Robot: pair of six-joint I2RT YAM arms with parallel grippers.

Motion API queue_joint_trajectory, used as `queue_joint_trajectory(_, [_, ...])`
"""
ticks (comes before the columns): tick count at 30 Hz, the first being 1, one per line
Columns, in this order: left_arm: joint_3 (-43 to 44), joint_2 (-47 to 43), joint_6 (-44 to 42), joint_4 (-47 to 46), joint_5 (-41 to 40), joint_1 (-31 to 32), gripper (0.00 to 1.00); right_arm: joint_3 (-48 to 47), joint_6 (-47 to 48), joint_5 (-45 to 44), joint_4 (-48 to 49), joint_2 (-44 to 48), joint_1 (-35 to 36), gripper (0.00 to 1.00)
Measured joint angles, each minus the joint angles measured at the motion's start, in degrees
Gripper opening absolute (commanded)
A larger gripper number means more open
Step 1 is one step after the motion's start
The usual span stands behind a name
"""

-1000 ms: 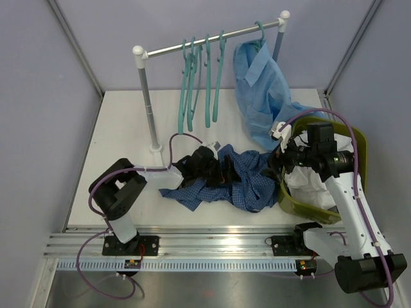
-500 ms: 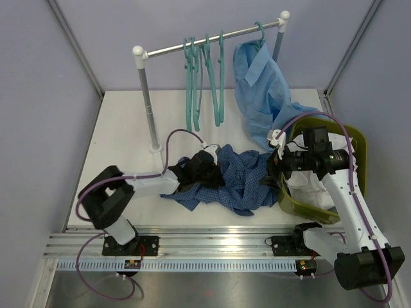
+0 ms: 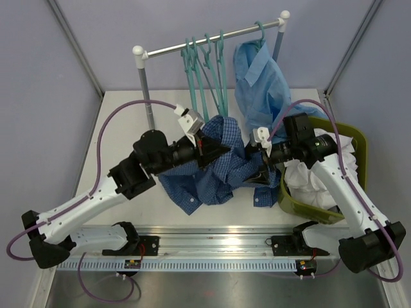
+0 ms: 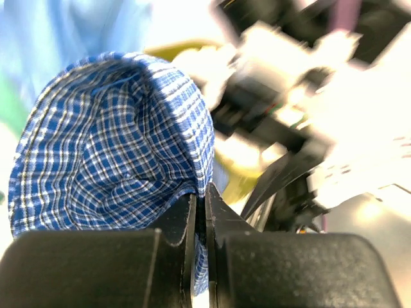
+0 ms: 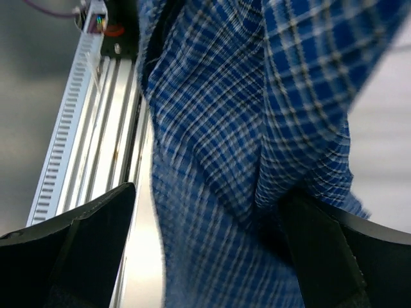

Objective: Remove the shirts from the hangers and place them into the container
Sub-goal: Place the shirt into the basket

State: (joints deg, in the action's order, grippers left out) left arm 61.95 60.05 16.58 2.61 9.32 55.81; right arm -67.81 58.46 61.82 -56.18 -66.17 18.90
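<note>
My left gripper (image 3: 209, 145) is shut on a fold of the dark blue small-check shirt (image 3: 215, 170) and holds it above the table; in the left wrist view the cloth (image 4: 109, 147) is pinched between the closed jaws (image 4: 201, 194). My right gripper (image 3: 263, 164) stands open at the shirt's right side, and checked fabric (image 5: 257, 96) hangs between its wide-spread fingers (image 5: 83, 247). A light blue shirt (image 3: 263, 83) hangs from a teal hanger (image 3: 259, 29) on the rail. Several empty teal hangers (image 3: 207, 70) hang to its left. The olive-green container (image 3: 358, 144) at the right holds a white shirt (image 3: 314, 176).
The silver rail (image 3: 212, 37) with white ball ends stands on a post (image 3: 148, 102) at the back of the white table (image 3: 122, 128). The light blue shirt's hem drapes down toward the container. An aluminium rail (image 5: 90, 128) runs along the near edge.
The left gripper closed on the checked shirt and raised it off the table, mostly straight up. The right gripper, still open, shifted left against the hanging cloth.
</note>
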Motion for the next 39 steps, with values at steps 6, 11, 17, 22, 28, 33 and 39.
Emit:
queue_joint_trajectory(6, [17.27, 6.45, -1.81, 2.29, 5.77, 0.76, 0.00, -8.52, -13.73, 6.16, 13.49, -5.49, 3.19, 0.99])
queue_joint_trajectory(11, [29.75, 11.85, -1.84, 2.82, 8.92, 1.53, 0.00, -13.14, -25.92, 10.64, 22.99, -7.91, 4.59, 1.00])
queue_joint_trajectory(17, [43.65, 18.56, -4.46, 4.70, 9.97, 1.60, 0.00, -15.52, -30.12, 17.81, 25.14, -9.29, 11.06, 0.99])
queue_joint_trajectory(22, [46.62, 20.65, -4.98, 4.28, 10.91, 1.68, 0.00, -8.11, -38.07, 20.74, 32.52, -8.59, 14.12, 0.77])
queue_joint_trajectory(28, [46.77, 22.88, -3.89, 3.34, 11.93, 1.68, 0.00, -2.58, -56.13, 21.38, 48.83, -9.75, 15.06, 0.00])
queue_joint_trajectory(33, [45.88, 21.77, -4.20, 1.60, 11.06, 1.68, 0.41, -4.02, -59.21, 21.90, 48.57, -8.94, 13.25, 0.00])
queue_joint_trajectory(39, [35.58, 9.55, -6.62, 1.95, 5.11, 1.79, 0.87, -12.15, -54.69, 20.98, 34.53, -4.85, -4.44, 0.00])
